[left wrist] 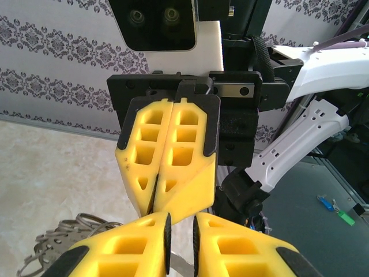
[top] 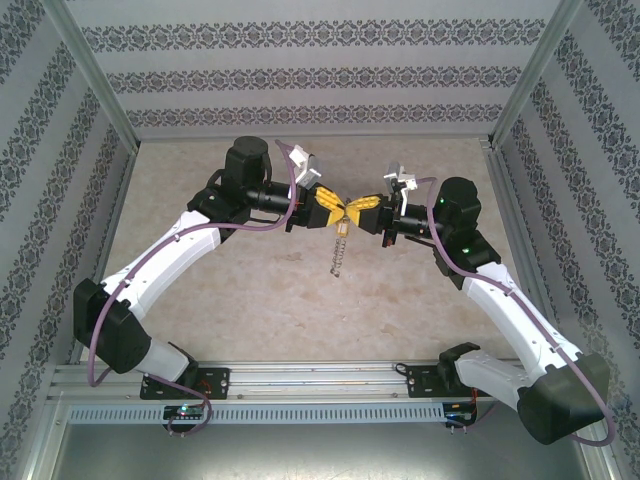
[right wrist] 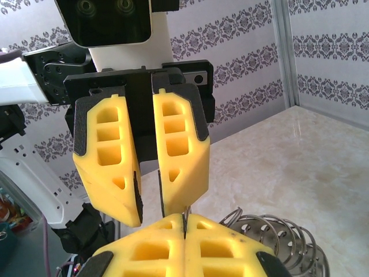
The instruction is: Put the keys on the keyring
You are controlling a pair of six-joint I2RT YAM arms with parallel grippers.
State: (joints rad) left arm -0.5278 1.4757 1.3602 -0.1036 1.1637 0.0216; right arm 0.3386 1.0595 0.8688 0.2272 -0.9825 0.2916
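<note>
Top external view: big pale table (top: pixel 250 300) under two arms. Up above its middle, tip to tip, left gripper (top: pixel 335 212) and right gripper (top: pixel 351 212). Left jaws a little apart, nothing seen between. Right jaws squeezed tight on a thin bit of the keyring (top: pixel 340 252), dangling just below them.

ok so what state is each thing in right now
left tool: slightly open, narrow gap between its fingers
right tool: shut, with a thin metal sliver poking out at the seam
keyring: coiled loops, dangling by the spot where the two tools meet tip to tip
</note>
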